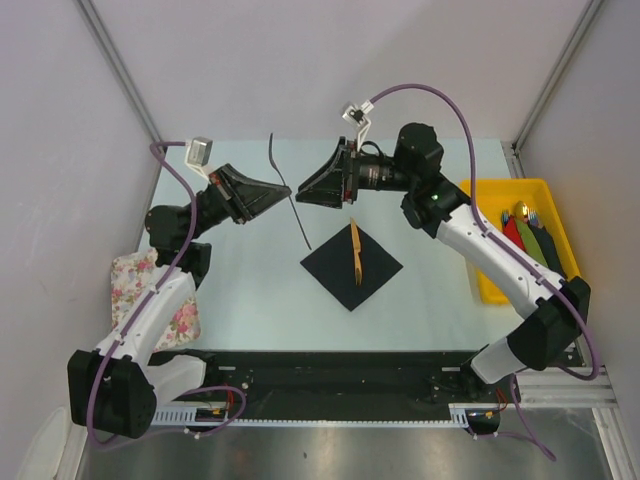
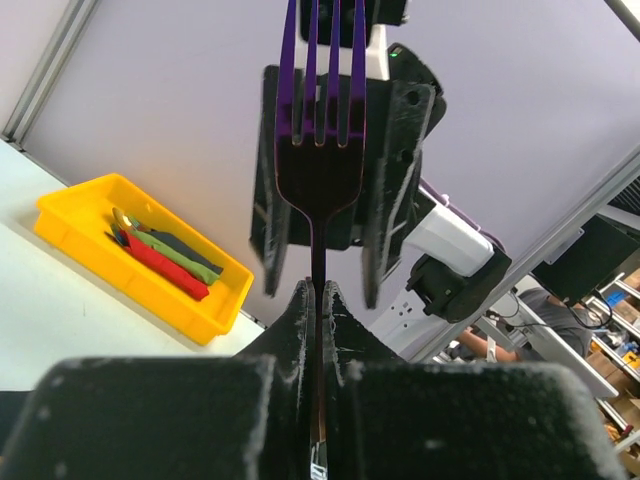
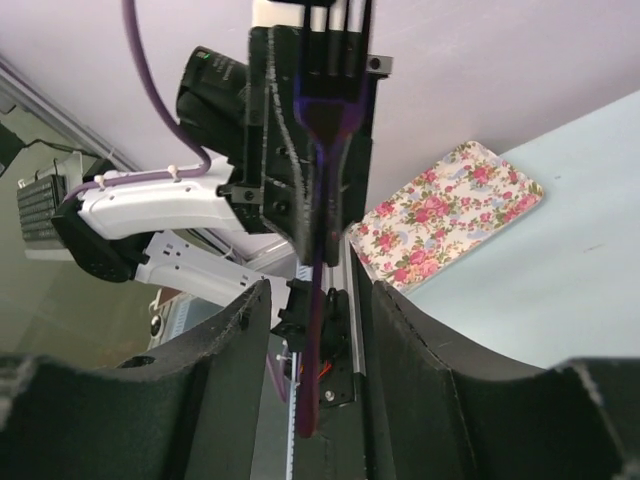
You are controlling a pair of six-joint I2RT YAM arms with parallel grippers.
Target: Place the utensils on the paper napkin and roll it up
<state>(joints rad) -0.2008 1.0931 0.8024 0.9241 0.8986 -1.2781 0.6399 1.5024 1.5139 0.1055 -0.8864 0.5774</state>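
Note:
The black paper napkin [image 1: 351, 264] lies flat as a diamond at the table's middle. A slender orange-brown utensil [image 1: 354, 252] lies on it. My left gripper [image 1: 283, 193] is above the table behind the napkin, shut on the neck of a dark purple fork [image 1: 296, 215]. In the left wrist view the shut gripper [image 2: 320, 290] holds the fork [image 2: 320, 150] with its tines up. My right gripper [image 1: 303, 192] faces it, open. In the right wrist view the right gripper [image 3: 312, 300] stands either side of the fork [image 3: 318, 250], not touching it.
A yellow tray [image 1: 545, 190] at the right edge holds red and green rolled napkins with gold cutlery; it also shows in the left wrist view [image 2: 70, 215]. A floral cloth [image 1: 160, 300] lies at the left near my left arm.

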